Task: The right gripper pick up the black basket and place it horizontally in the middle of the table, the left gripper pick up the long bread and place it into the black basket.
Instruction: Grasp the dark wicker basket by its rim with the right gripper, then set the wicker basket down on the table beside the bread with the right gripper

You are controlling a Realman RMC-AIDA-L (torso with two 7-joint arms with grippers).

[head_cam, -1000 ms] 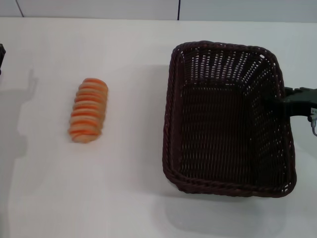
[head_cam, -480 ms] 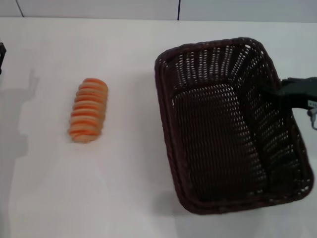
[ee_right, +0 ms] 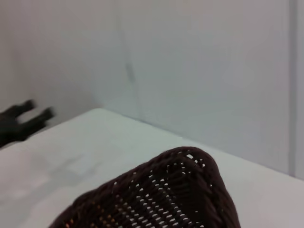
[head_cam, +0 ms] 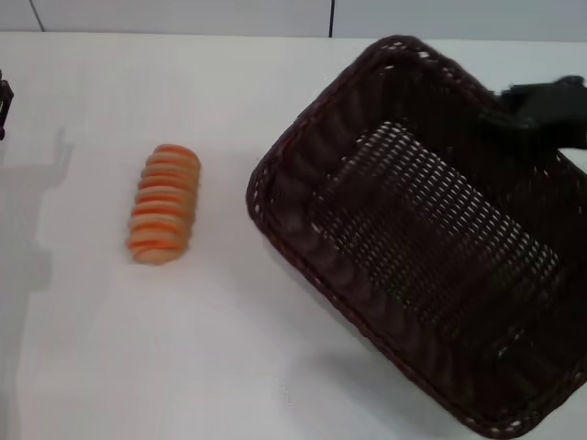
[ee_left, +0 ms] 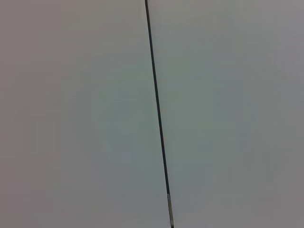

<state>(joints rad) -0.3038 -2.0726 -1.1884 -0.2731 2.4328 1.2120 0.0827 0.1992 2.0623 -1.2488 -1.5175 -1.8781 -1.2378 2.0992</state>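
Observation:
The black basket [head_cam: 431, 247] hangs above the white table [head_cam: 183, 348] on the right, tilted and turned slantwise, its far corner highest. My right gripper [head_cam: 503, 112] is shut on the basket's far right rim and holds it up. The right wrist view shows the basket's braided rim [ee_right: 190, 180] close below the camera. The long bread [head_cam: 163, 203], orange and cream striped, lies on the table at the left, well apart from the basket. My left gripper [head_cam: 4, 105] shows as a sliver at the far left edge; in the right wrist view it [ee_right: 39, 109] appears far off, open and empty.
Grey wall panels [head_cam: 330, 16] stand behind the table's far edge. The left wrist view shows only a grey wall with a dark seam [ee_left: 159, 118]. Bare tabletop lies between the bread and the basket.
The right gripper has lifted the basket and swung it: it rose, tilted and turned counter-clockwise, its far left corner moving toward the bread. The bread and left arm have not moved.

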